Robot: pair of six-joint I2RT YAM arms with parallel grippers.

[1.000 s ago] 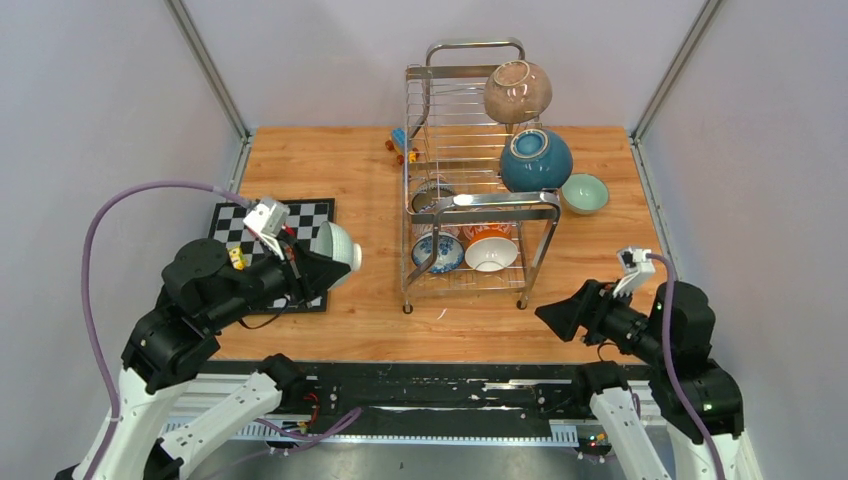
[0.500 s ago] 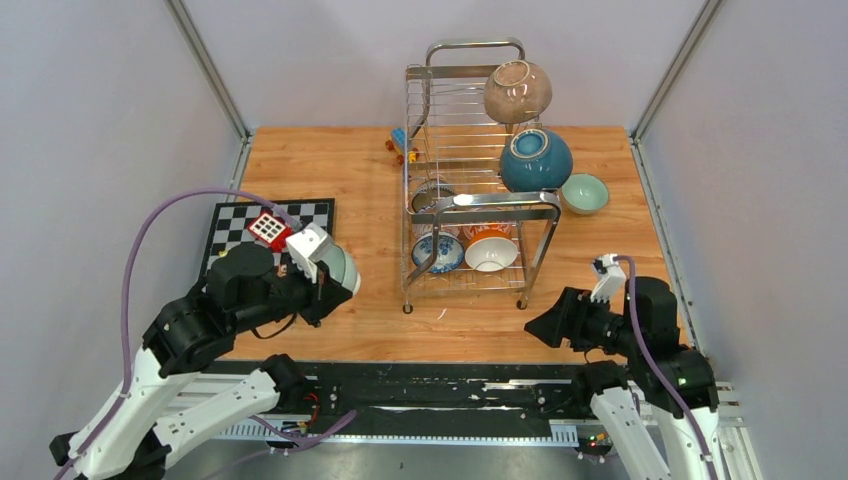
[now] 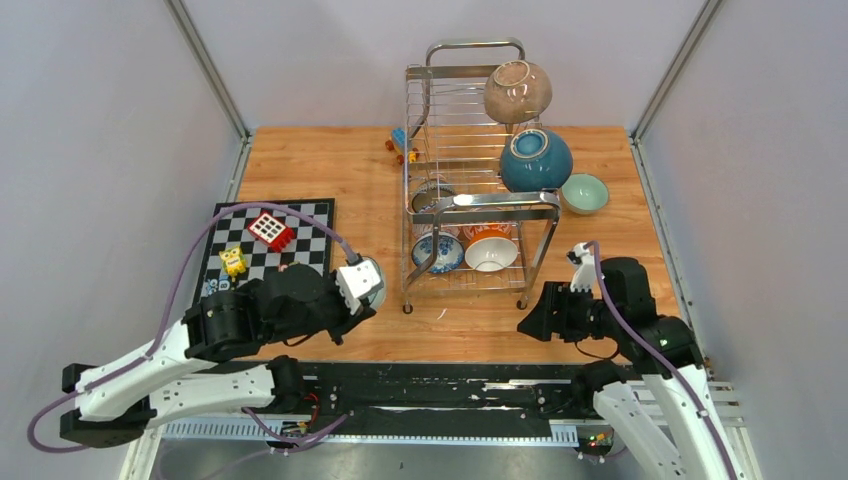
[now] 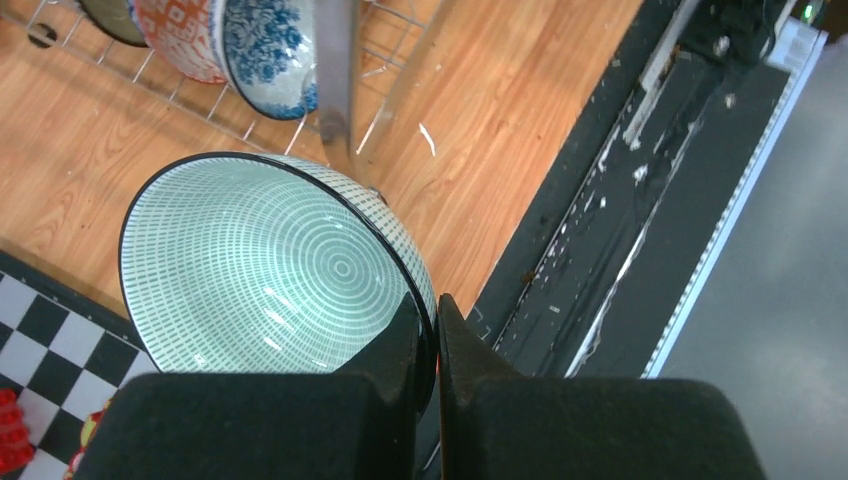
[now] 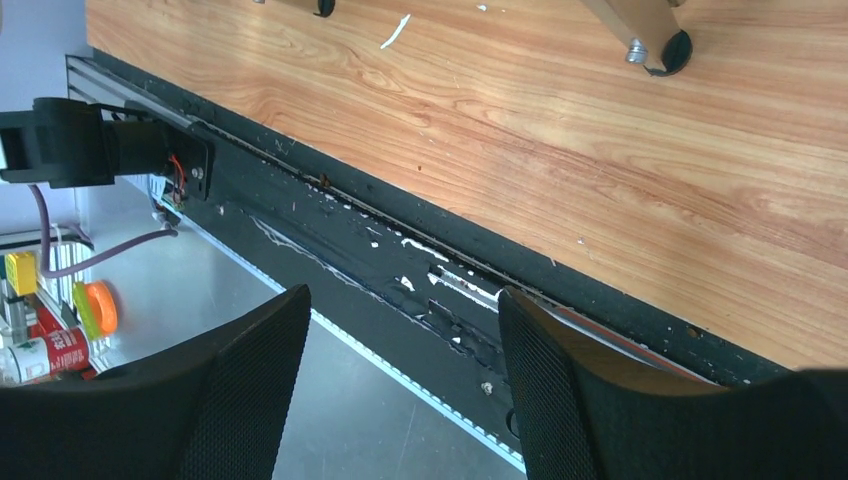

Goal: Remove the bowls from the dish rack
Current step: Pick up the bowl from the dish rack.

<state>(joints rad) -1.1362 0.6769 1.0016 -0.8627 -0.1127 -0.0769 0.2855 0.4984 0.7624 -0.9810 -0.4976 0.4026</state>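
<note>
My left gripper [image 4: 436,322] is shut on the rim of a mint green bowl [image 4: 265,270], held just left of the dish rack's [image 3: 480,205] front leg, over the table; the bowl also shows in the top view [image 3: 367,282]. On the rack's upper tier sit a speckled brown bowl [image 3: 517,92] and a dark teal bowl [image 3: 536,159]. On its lower tier stand a blue-white bowl [image 3: 437,252], an orange-white bowl [image 3: 491,250] and a dark one [image 3: 432,195]. A mint bowl [image 3: 584,193] sits on the table right of the rack. My right gripper [image 5: 400,330] is open and empty above the table's near edge.
A chequered board [image 3: 262,245] lies at the left with a red block [image 3: 270,230] and a yellow toy [image 3: 234,262] on it. Small toys [image 3: 400,145] lie at the rack's left side, toward the back. The black rail [image 3: 440,385] runs along the near edge.
My left gripper has carried the mint green bowl right and nearer, off the chequered board toward the rack's front leg. My right gripper has shifted a little left.
</note>
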